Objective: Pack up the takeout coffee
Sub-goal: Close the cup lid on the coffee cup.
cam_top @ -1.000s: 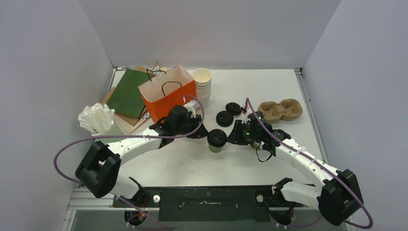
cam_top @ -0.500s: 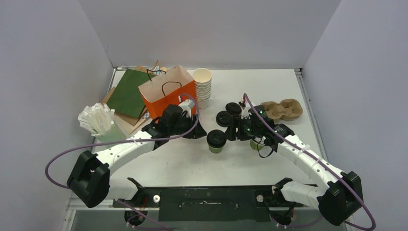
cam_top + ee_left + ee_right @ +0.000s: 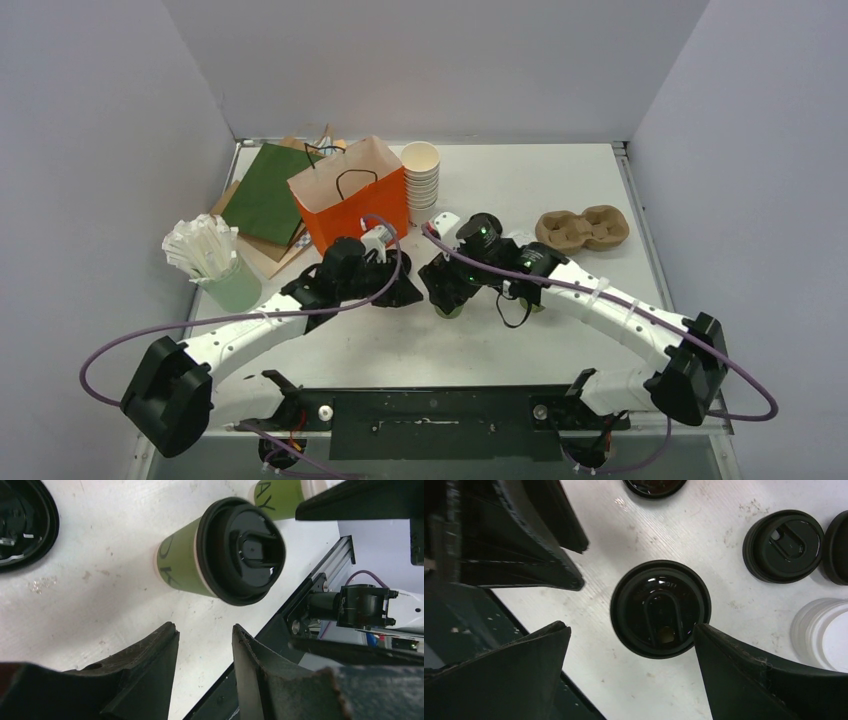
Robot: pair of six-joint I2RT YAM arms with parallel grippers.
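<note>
By the left edge of the table (image 3: 560,170) stands a holder of white sticks (image 3: 205,250), and an orange bag (image 3: 350,195) gapes open toward the far-left corner. Just in front of the bag, the left claw (image 3: 203,630) hangs open and empty, its jaws a little apart over bare tabletop. The black-lidded coffee (image 3: 660,608) stands upright near the middle of the table, closer to the near edge. The right claw (image 3: 632,628) is spread wide above it, with one finger (image 3: 744,675) on either side of the lid, and is not closed on it. A second olive-green cup (image 3: 277,497) stands just to the right. A loose black lid (image 3: 783,546) and white lids (image 3: 824,635) lie near, and a cardboard carrier (image 3: 582,228) sits toward the right edge
</note>
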